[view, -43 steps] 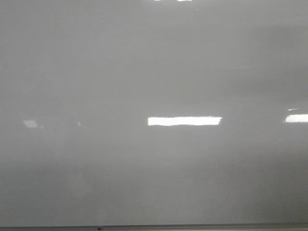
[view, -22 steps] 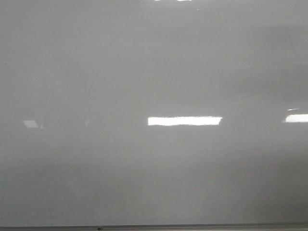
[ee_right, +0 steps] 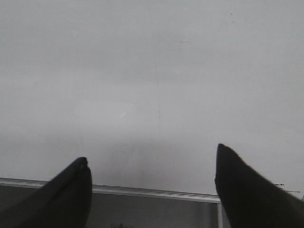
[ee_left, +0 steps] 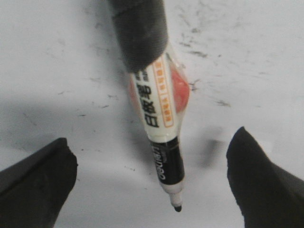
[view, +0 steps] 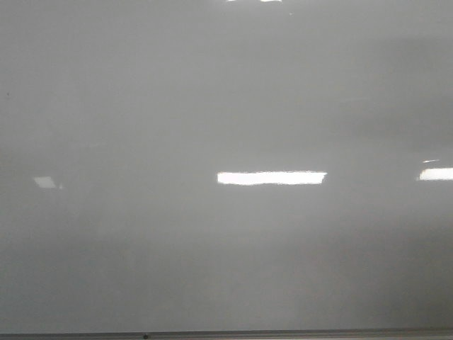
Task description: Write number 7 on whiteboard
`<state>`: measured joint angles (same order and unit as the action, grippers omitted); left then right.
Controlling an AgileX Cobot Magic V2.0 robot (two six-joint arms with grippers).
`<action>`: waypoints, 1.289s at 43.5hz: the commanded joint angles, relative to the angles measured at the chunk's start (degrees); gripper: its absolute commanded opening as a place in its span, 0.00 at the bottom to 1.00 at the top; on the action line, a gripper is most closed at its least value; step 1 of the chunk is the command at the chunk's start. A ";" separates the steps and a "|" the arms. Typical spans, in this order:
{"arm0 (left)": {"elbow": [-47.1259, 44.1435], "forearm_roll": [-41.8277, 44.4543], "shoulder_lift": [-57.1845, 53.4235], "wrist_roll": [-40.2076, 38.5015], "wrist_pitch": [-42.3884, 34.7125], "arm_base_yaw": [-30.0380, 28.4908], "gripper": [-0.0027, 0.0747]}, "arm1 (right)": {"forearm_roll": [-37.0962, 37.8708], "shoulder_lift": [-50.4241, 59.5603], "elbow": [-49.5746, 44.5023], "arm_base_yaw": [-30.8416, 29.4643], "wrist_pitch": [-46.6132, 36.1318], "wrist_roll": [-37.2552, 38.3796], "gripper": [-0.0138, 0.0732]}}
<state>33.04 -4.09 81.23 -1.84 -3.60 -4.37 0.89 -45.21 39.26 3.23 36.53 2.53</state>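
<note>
Front view: board [view: 212, 92] fills the frame, glossy pale grey. Bright bar reflection [view: 272, 178] sits just off centre toward 3 o'clock, a second one is cut off by the frame at 3 o'clock, and there is a faint patch at 9 o'clock. Thin metal edge [view: 297, 331] runs along 6 o'clock. Neither arm shows in this view. Left wrist cam: left claw [ee_left: 152, 135] is released, with its fingers [ee_left: 33, 185] spread wide, one on each side of the marker [ee_left: 159, 118], and neither touching it. The marker hangs from a dark sleeve [ee_left: 137, 33] on the claw's centreline: white barrel with orange label, then a black section, then a bare black nib pointing at the board. Can't tell if the nib is touching the surface or just off it. Board under it carries scattered dark smudges [ee_left: 199, 53] and the marker's soft shadow. Right wrist cam: right claw [ee_right: 151, 152] is also released, dark fingers [ee_right: 256, 190] well apart, nothing between them. It faces the board close to the metal edge; the face there is plain grey apart from one faint thin line [ee_right: 158, 102] and a few tiny specks.
</note>
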 commanded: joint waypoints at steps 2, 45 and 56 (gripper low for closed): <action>0.95 -0.87 0.10 -0.62 -5.86 0.02 0.83 | 0.63 0.07 1.51 0.07 -4.24 -0.41 0.81; 2.47 2.08 -6.96 -0.51 6.99 1.87 0.04 | 0.63 0.40 2.01 0.07 -6.56 -0.41 0.81; 12.13 1.65 -15.43 5.59 32.50 1.98 0.04 | 0.63 0.40 6.40 0.07 -1.23 -0.41 0.81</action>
<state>40.08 -2.02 68.93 0.52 22.88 -2.71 0.89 -45.21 42.13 3.23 36.52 2.53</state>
